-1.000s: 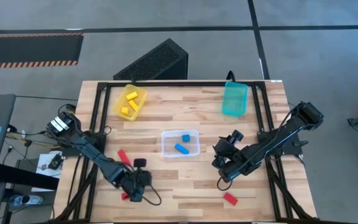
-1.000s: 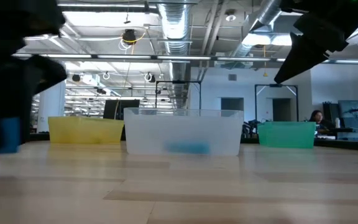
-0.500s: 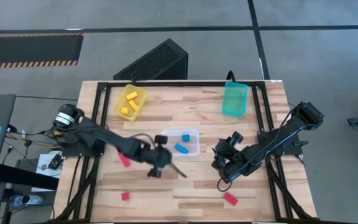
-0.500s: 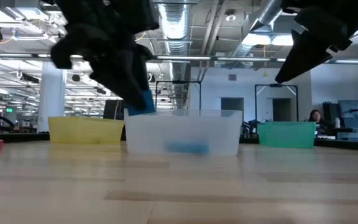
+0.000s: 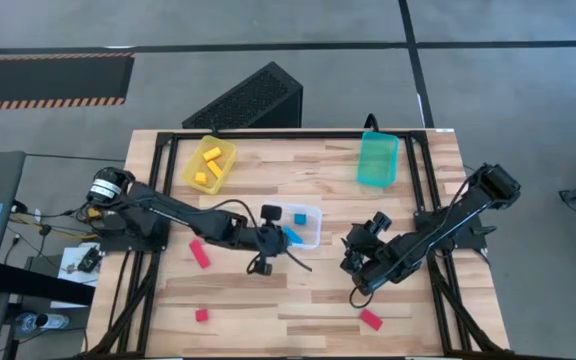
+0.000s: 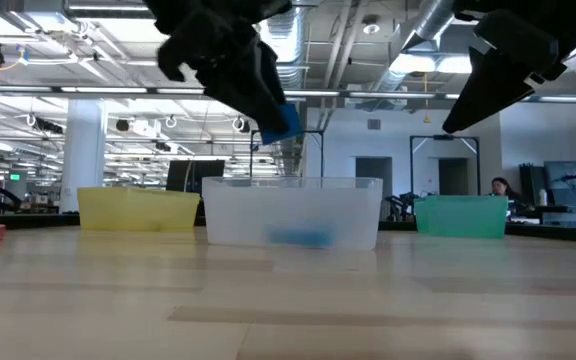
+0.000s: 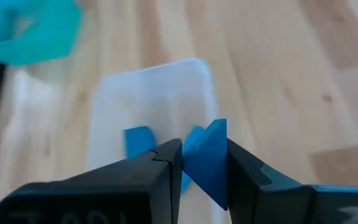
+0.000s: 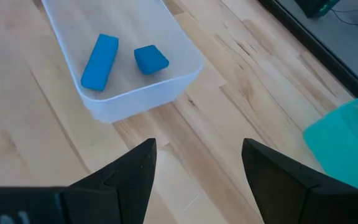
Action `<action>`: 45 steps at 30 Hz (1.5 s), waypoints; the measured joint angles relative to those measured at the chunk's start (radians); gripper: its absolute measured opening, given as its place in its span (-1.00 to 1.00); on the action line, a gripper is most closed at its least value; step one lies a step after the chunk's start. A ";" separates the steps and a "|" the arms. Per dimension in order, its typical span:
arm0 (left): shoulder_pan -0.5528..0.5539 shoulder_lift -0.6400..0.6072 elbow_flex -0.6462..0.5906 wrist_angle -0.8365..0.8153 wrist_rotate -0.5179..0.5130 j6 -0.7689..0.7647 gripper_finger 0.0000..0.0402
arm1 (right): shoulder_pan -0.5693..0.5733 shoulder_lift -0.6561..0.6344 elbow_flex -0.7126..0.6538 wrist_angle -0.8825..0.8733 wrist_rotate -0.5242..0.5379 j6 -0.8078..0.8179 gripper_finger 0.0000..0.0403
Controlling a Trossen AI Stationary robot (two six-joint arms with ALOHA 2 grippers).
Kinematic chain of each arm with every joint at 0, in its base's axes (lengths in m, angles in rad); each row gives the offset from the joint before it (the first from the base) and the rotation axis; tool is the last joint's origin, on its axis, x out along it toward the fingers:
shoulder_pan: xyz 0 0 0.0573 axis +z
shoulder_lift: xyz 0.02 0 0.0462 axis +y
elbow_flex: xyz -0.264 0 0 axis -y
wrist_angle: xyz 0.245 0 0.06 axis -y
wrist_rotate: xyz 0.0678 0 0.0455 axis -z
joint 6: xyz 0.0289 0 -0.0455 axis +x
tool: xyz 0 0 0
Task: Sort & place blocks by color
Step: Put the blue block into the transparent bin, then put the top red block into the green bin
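**Blue block over the clear bin**

My left gripper is clamped on a blue block, hanging over the near-left edge of the clear bin, above rim height. It's a solid block, held corner-up. Two more blue pieces lie inside. My right gripper waits at 3 o'clock, fingers spread, over bare wood.

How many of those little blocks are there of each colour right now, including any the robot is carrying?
Small solid blue blocks: 3, two in the clear plastic bin and one held by the left gripper above it.
Small solid yellow blocks: 3, in the translucent yellow bin.
Small solid red blocks: 3, on the wooden table.
Total: 9
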 joint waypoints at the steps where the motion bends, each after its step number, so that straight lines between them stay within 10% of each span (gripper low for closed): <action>1: 0.010 0.000 0.000 -0.002 -0.006 0.000 -0.68 | 0.000 0.000 0.000 0.000 0.000 -0.003 0.29; 8: 0.084 0.000 -0.054 -0.009 -0.049 -0.047 -0.59 | 0.006 0.000 0.000 -0.001 0.007 -0.008 0.29; 18: 0.075 -0.028 -0.051 -0.086 -0.125 -0.166 0.05 | -0.045 0.000 0.000 0.005 0.008 -0.078 0.29; 27: -0.124 -0.213 -0.113 -0.586 -0.179 -0.746 0.28 | -0.093 0.000 0.000 0.065 0.002 -0.177 0.29; 36: -0.409 -0.296 -0.425 -0.575 -0.071 -1.332 0.29 | -0.089 0.000 0.000 0.125 -0.030 -0.183 0.29; 45: -0.461 -0.295 -0.438 -0.589 0.130 -0.956 0.22 | -0.117 0.000 0.000 0.153 -0.064 -0.225 0.29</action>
